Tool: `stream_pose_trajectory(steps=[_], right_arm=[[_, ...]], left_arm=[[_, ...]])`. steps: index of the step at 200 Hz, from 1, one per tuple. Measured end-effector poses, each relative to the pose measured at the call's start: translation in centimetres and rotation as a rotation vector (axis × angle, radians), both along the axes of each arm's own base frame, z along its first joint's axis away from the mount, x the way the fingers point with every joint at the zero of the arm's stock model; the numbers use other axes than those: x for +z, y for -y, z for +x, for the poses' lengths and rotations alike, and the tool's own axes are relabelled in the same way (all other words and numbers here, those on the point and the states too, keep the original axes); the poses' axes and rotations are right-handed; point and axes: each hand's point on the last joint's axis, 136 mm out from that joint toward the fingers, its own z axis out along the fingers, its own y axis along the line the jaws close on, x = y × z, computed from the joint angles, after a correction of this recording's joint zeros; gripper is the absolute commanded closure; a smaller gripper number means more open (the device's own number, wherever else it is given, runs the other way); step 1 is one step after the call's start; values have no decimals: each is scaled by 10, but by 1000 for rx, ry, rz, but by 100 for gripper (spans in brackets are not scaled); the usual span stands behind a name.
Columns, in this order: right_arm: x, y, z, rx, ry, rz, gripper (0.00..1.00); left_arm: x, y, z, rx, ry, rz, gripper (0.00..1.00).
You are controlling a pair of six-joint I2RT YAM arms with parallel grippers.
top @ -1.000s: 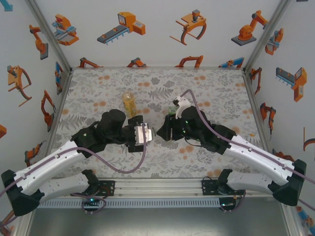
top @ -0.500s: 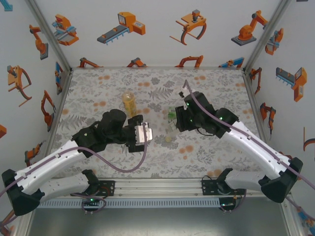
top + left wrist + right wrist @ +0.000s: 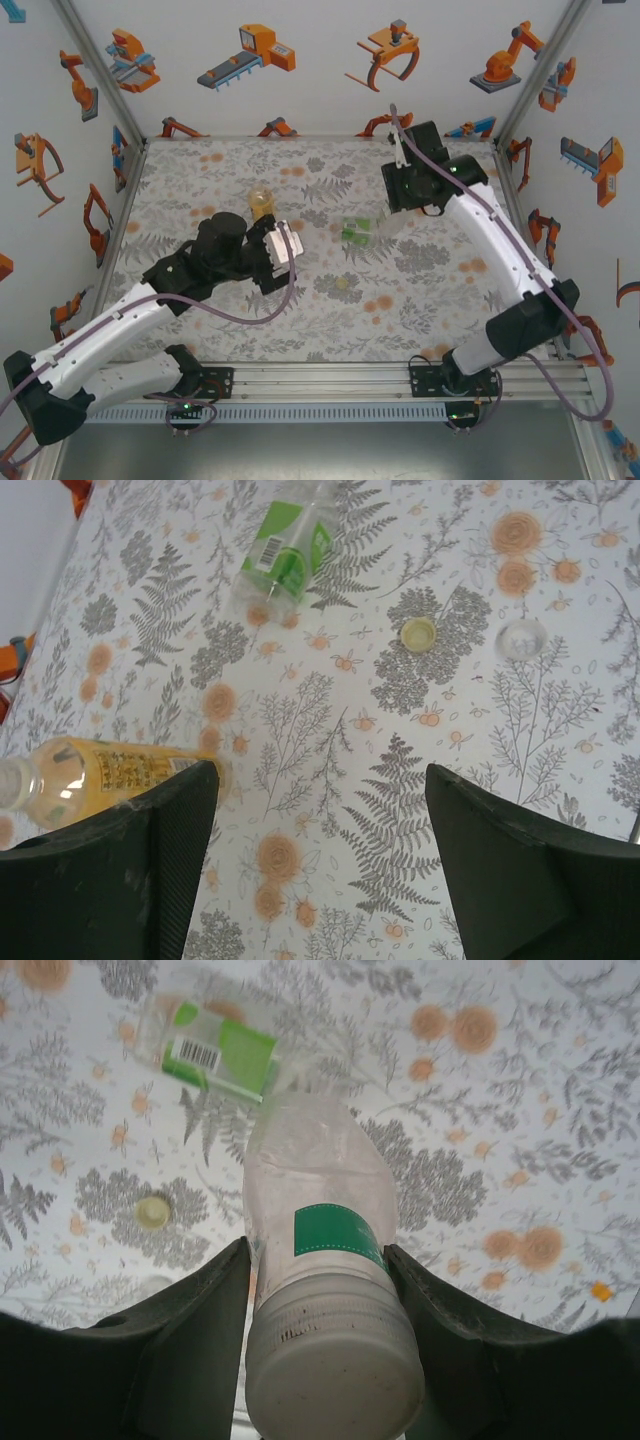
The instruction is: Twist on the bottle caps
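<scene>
Right end effector (image 3: 325,1305) clasping half-hidden bottle (image 3: 318,1175)

Counter (image 3: 450,320), floral print: bare stretches at lower right and upper left of the top view. Closed in by printed walls (image 3: 320,90) at the top, left and right.

Obstacles, centre of the top view:
- clear plastic bottle with bright green label (image 3: 354,232), lying flat
- plastic bottle of yellow-orange drink (image 3: 260,200), just beside the left claw (image 3: 318,778)

Loose in the upper right of the left wrist view:
- small pale yellow-green screw cap (image 3: 418,632)
- white screw cap (image 3: 522,637)

Left claw: jaws wide apart, bare counter between them.
Right claw (image 3: 318,1260): gap filled by a clear bottle with dark green label (image 3: 320,1190).
</scene>
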Motion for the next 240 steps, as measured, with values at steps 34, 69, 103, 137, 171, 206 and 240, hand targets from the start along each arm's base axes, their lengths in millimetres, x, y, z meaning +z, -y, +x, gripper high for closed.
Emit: stream_pose_trajectory(steps=[34, 69, 103, 137, 171, 206, 240], right_arm=[[4, -8, 43, 6, 2, -9, 89], [-20, -13, 83, 3, -60, -31, 89], [-52, -13, 115, -3, -134, -50, 88], [-84, -7, 128, -9, -211, -81, 86], [-100, -2, 130, -16, -256, -100, 81], [-99, -1, 129, -17, -259, -101, 57], [-98, -1, 129, -17, -260, -103, 44]], left_arm=[[2, -10, 16, 85, 1, -10, 23], [4, -12, 19, 99, 8, -15, 23], [4, -10, 17, 82, 9, -15, 23], [4, -8, 14, 62, 10, -15, 23], [4, -7, 13, 49, 14, -12, 22], [4, -6, 12, 36, 17, -11, 22], [4, -6, 11, 31, 16, -12, 22]])
